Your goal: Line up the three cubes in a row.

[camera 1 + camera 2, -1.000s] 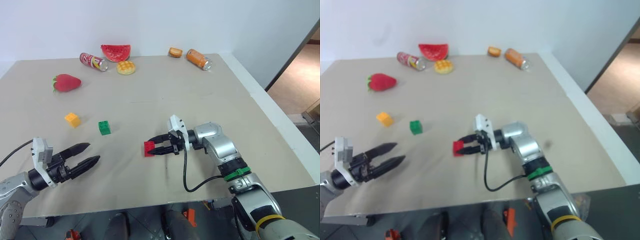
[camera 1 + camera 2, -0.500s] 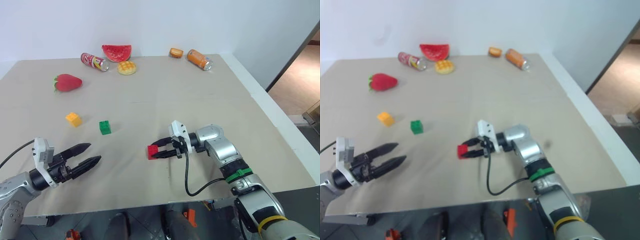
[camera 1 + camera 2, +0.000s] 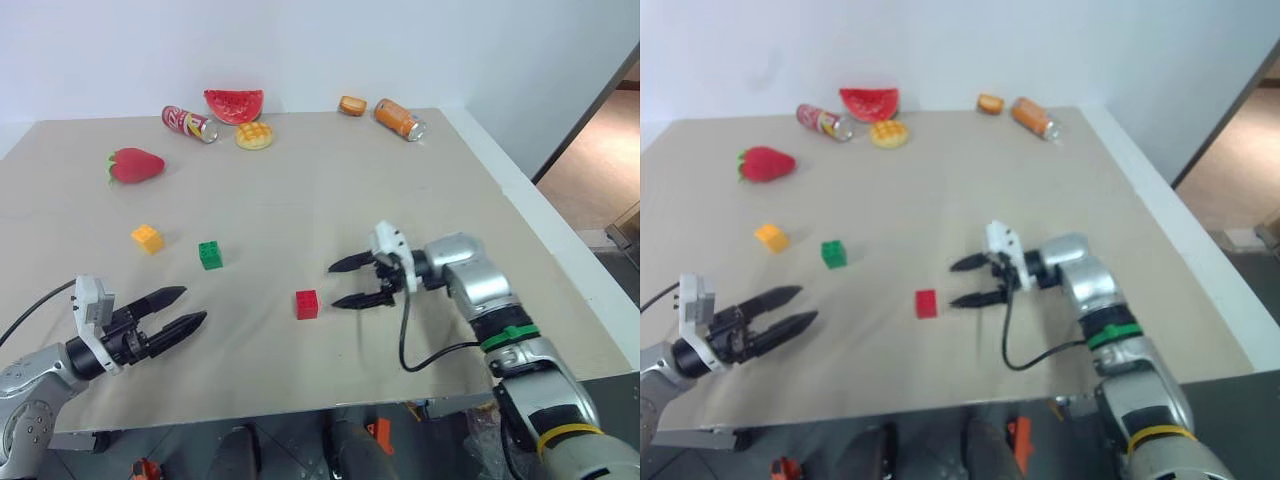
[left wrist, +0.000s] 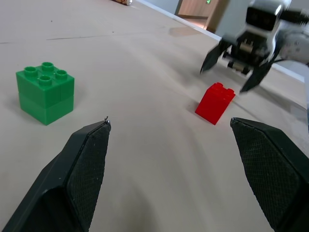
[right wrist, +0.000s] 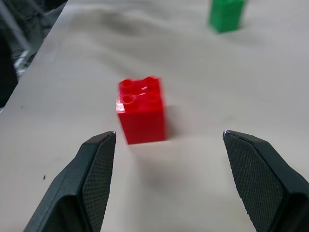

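Note:
The red cube [image 3: 307, 304] stands free on the table, a short way left of my right gripper [image 3: 344, 284], which is open and apart from it. From the right wrist camera the red cube [image 5: 141, 109] sits beyond the spread fingers. The green cube [image 3: 210, 254] lies further left, and the yellow-orange cube [image 3: 147, 239] left of that. Near the table's front left, my left gripper [image 3: 183, 308] is open and empty, pointing toward the cubes. Its wrist camera shows the green cube [image 4: 45, 91], the red cube [image 4: 215, 102] and the right gripper [image 4: 231, 68] behind it.
At the far side of the table [image 3: 420, 200] lie a strawberry toy [image 3: 133, 165], a red can [image 3: 187, 123], a watermelon slice [image 3: 233, 103], a waffle bun [image 3: 253, 135], a small orange piece [image 3: 351, 105] and an orange can [image 3: 398, 118]. The table's right edge drops off beside my right arm.
My right gripper has opened, letting go of the red cube, and drawn back to the right. The red cube stays on the table. The left gripper has not moved.

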